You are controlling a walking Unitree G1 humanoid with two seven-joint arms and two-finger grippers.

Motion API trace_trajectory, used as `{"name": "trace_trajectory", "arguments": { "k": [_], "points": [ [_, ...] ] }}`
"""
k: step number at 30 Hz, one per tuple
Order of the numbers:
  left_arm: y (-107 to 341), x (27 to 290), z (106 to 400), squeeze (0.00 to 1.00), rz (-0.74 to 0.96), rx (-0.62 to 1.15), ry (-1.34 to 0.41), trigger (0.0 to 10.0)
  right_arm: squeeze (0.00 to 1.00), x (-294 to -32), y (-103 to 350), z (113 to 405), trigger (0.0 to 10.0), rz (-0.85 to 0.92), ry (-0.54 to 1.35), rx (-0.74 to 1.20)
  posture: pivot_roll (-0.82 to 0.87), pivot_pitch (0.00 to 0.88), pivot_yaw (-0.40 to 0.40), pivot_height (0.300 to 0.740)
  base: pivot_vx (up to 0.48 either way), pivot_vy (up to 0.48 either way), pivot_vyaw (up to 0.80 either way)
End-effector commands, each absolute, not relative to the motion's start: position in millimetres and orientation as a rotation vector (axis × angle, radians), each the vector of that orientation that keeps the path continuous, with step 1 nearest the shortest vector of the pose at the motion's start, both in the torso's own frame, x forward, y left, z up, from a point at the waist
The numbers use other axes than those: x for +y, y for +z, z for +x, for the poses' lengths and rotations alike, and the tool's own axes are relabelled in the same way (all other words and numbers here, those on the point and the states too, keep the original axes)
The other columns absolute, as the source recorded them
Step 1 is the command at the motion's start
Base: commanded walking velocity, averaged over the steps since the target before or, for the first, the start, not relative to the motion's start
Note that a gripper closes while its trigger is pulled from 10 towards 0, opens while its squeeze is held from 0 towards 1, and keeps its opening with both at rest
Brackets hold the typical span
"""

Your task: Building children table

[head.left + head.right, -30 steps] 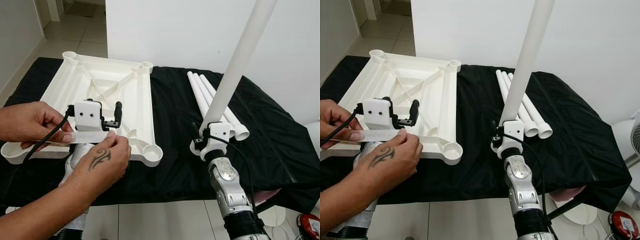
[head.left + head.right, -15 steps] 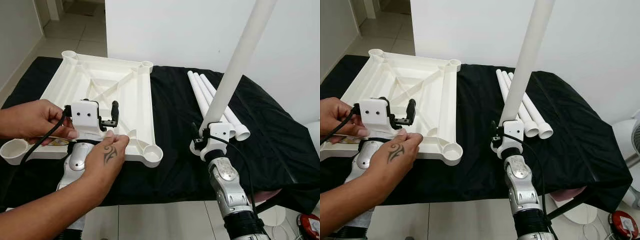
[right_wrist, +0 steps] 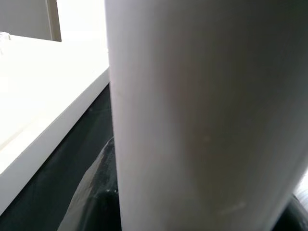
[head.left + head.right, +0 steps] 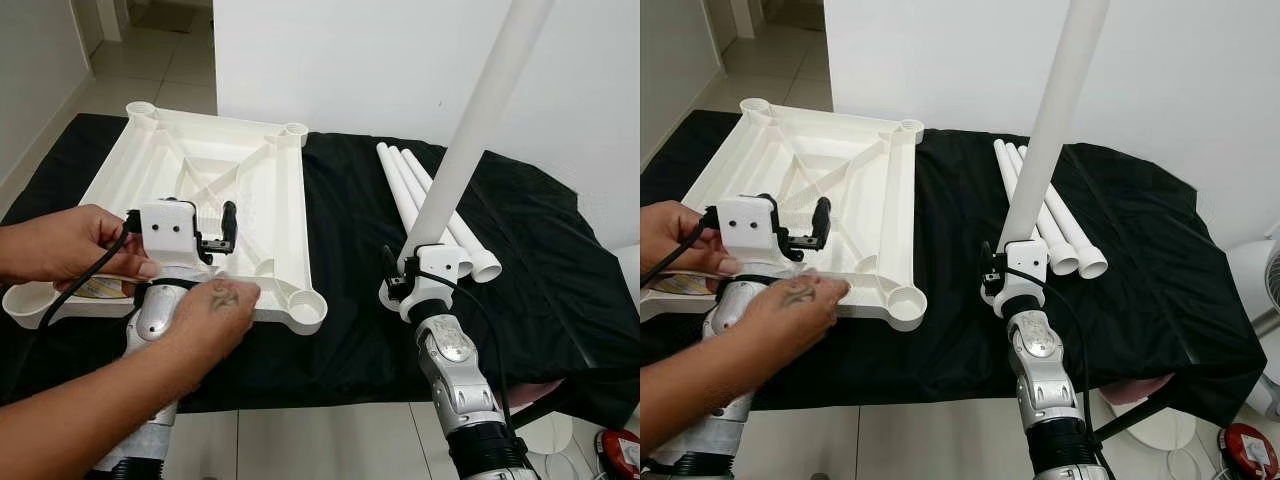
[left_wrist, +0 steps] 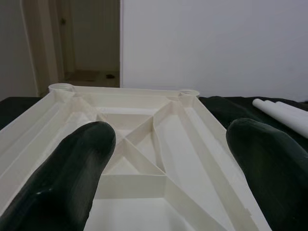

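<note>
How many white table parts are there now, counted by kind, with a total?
Upside-down tabletop: 1
Legs lying on the black cloth: 3
Leg held upright in the right gripper: 1
Total: 5 white parts

White plastic tabletop [image 4: 245, 190]: upside down, ribbed underside up, round leg sockets at corners; flat on black cloth, left half of frame. Three white leg tubes [image 4: 420, 195]: side by side, touching, on cloth right of centre, open ends toward lower right. Fourth white leg tube [image 4: 478, 120]: near upright, tilted right, rising past top edge from lower centre-right.
</note>
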State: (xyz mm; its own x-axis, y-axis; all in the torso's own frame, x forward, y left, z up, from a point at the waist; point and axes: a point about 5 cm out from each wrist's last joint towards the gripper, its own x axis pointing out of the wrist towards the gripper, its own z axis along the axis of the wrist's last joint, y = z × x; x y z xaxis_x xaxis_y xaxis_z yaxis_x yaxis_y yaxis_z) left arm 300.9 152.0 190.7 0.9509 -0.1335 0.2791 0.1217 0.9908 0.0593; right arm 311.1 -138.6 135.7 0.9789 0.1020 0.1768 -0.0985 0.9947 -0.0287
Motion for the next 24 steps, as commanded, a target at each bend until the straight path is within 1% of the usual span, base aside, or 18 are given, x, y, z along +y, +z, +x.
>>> {"name": "trace_trajectory", "arguments": {
  "k": [1,24],
  "points": [
    [190.7,146.2,300.5,0.00,0.046,-0.288,-0.176,10.0,0.00,-141.4,138.9,312.0,10.0,-0.023,0.089,-0.200,0.06,0.000,-0.111,0.740,0.000,0.000,0.00],
    [191.3,147.0,300.9,0.00,0.043,-0.288,-0.176,10.0,0.00,-140.8,138.4,312.3,10.0,-0.021,0.090,-0.199,0.06,0.000,-0.110,0.740,0.000,0.000,0.00]
  ]
}}
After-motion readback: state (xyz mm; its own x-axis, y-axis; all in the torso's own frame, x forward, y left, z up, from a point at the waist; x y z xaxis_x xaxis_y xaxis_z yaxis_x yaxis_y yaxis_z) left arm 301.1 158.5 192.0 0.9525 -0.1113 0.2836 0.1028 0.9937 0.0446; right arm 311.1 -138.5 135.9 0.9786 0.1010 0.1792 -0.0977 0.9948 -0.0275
